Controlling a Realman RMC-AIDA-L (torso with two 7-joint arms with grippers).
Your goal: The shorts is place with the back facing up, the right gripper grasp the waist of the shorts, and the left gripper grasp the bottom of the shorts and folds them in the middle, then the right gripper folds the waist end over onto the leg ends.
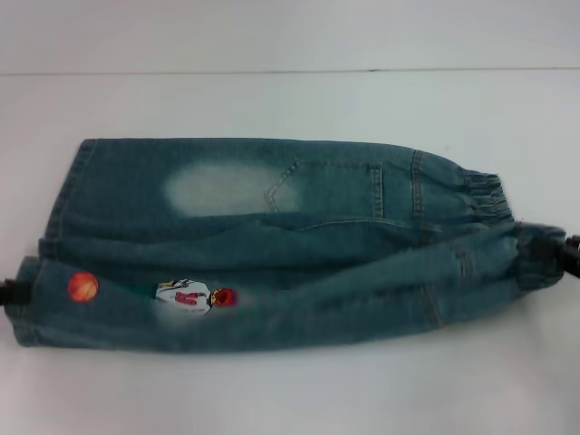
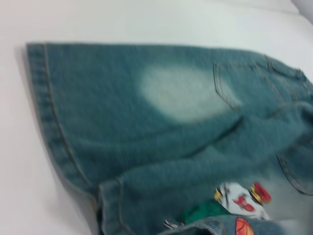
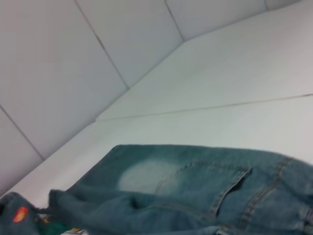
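The blue denim shorts (image 1: 272, 236) lie lengthwise across the white table (image 1: 290, 100), back pocket (image 1: 335, 186) up, waist to the right and leg hems to the left. Their near half is raised and rolled over toward the far half, showing an orange ball patch (image 1: 82, 286) and a cartoon figure (image 1: 186, 296). At the far left edge my left gripper (image 1: 11, 292) is shut on the near leg hem. My right gripper (image 1: 560, 254) is shut on the bunched waistband at the right edge. The left wrist view shows the far hem (image 2: 49, 112), and the right wrist view shows the pocket (image 3: 220, 186).
Bare white table surface surrounds the shorts, with a seam line (image 1: 290, 72) running across at the back. A tiled white wall (image 3: 73, 63) rises behind the table in the right wrist view.
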